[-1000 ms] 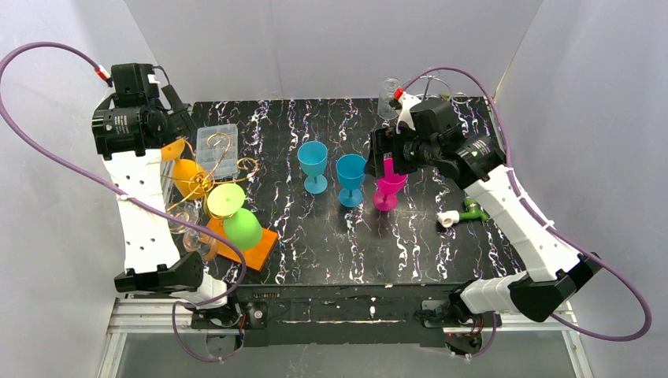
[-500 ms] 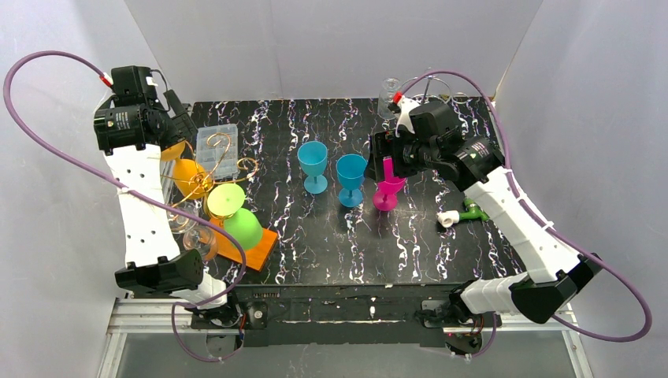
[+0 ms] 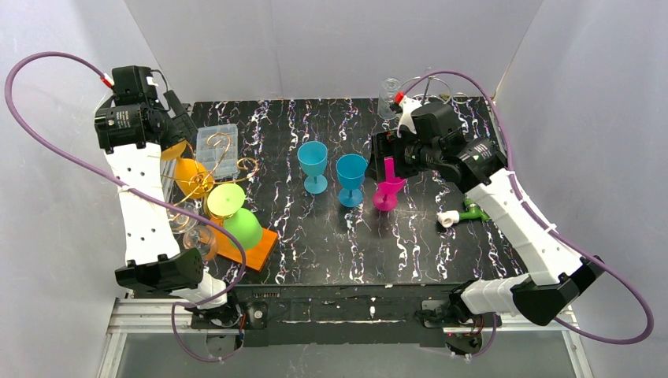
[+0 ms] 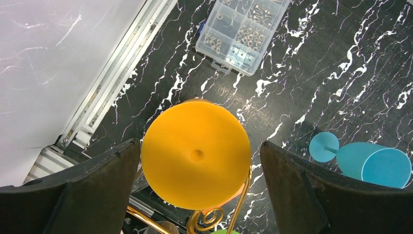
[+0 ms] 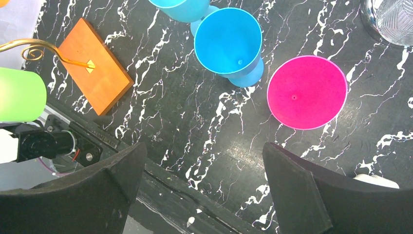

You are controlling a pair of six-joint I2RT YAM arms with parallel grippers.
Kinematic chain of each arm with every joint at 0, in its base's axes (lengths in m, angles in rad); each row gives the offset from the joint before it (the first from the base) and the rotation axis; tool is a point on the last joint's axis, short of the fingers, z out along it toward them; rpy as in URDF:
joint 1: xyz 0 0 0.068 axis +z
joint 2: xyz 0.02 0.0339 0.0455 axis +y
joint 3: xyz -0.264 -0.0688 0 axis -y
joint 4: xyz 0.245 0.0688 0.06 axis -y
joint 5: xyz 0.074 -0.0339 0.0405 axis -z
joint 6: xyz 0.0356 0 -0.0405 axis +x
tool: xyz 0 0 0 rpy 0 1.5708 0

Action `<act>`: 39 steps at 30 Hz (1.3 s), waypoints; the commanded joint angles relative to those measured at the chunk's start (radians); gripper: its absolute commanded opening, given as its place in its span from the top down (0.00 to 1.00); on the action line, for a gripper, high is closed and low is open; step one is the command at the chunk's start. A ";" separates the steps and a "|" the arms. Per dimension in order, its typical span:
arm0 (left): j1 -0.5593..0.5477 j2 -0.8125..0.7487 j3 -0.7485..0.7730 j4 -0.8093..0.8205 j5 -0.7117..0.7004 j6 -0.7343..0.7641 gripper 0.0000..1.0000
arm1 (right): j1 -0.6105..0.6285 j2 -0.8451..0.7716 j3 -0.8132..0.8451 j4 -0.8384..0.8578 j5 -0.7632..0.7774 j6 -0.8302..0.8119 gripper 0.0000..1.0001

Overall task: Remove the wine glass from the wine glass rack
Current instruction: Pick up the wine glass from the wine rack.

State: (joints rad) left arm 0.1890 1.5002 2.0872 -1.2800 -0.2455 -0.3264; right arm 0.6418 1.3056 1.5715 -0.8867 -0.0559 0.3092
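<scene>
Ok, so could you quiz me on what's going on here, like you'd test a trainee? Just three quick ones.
1. True or false: the right gripper is shut on the pink glass.
2. Whose foot shows between the open fingers of the left gripper? A green glass, B orange glass, C pink glass.
3. How many blue glasses stand upright on the table?
Key: 1 false, it hovers open above it. 2 B, the orange glass, hanging upside down on the rack. 3 two.
</scene>
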 commanded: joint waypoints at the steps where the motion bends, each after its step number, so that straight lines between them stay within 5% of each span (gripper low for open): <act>1: 0.010 -0.020 -0.026 -0.009 -0.027 -0.007 0.07 | 0.004 -0.035 -0.011 0.043 0.004 -0.012 0.02; 9: 0.011 -0.031 -0.051 -0.004 -0.029 -0.006 0.09 | 0.004 -0.035 -0.016 0.046 0.001 -0.013 0.02; 22: 0.011 -0.027 0.015 0.001 0.018 -0.005 0.35 | 0.005 -0.036 -0.019 0.048 0.001 -0.011 0.02; 39: 0.003 -0.101 -0.037 0.034 0.135 0.016 0.37 | 0.005 -0.034 -0.013 0.035 0.021 -0.011 0.02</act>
State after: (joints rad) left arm 0.1940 1.4700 2.0689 -1.2564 -0.1478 -0.3248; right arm 0.6418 1.2984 1.5547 -0.8799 -0.0517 0.3088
